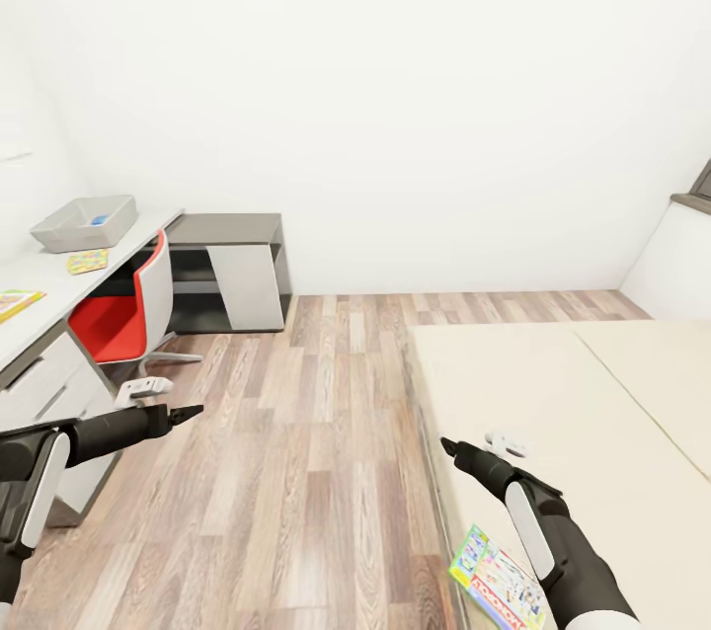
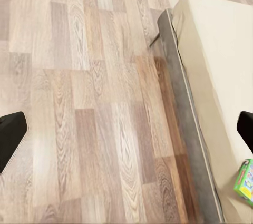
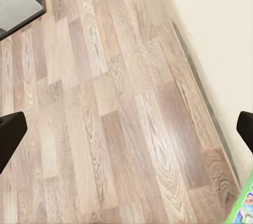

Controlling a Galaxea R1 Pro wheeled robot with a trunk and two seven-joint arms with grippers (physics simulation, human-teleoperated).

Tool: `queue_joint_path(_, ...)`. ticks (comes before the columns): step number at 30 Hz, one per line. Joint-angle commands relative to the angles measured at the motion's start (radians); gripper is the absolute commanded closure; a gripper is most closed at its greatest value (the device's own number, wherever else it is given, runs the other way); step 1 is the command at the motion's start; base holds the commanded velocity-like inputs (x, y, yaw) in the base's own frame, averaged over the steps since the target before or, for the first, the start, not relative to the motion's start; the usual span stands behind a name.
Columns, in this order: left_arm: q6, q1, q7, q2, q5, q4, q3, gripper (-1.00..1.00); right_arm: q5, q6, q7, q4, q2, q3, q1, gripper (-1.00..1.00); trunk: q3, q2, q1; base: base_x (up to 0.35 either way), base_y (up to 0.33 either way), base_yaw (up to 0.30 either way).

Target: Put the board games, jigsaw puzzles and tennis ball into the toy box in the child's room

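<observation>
On the table (image 1: 49, 289) at my far left sit the toy box (image 1: 84, 222) and 2 jigsaw puzzles (image 1: 87, 261), my left tool (image 1: 188, 411) and right tool (image 1: 449, 447) hang spread and empty above the floor (image 1: 296, 452), and a board game (image 1: 497, 583) lies on the bed (image 1: 592, 433) just beside my right forearm.

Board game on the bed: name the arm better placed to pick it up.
Right. The board game lies on the bed beside the right tool, whose jaws are open. The left tool hangs over the floor near the table.
</observation>
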Motion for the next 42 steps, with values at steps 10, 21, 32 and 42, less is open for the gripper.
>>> queue_joint_path(10, 0.008, -0.001, 0.003, 0.000, 0.009, 0.000, 0.001, -1.00, -0.003, 0.007, 0.004, 0.000, 0.000, -0.004, -0.001, -1.00, 0.004, -0.002, 0.001, 0.000, 0.268, -0.121)
queue_joint_path(21, 0.008, -0.001, 0.003, 0.000, 0.009, 0.000, 0.001, -1.00, -0.003, 0.007, 0.004, 0.003, 0.000, -0.004, -0.001, -1.00, 0.016, -0.002, 0.001, 0.000, 0.283, -0.213)
queue_joint_path(32, 0.008, -0.001, 0.003, 0.000, 0.011, 0.000, 0.001, -1.00, -0.003, 0.006, 0.004, 0.003, 0.000, -0.004, -0.001, -1.00, 0.029, -0.002, 0.001, 0.000, 0.282, -0.215)
queue_joint_path(42, 0.008, -0.001, 0.000, 0.001, 0.011, 0.000, 0.001, -1.00, -0.003, 0.006, 0.004, 0.003, 0.001, -0.004, -0.001, -1.00, 0.040, -0.002, 0.001, 0.000, 0.266, -0.215)
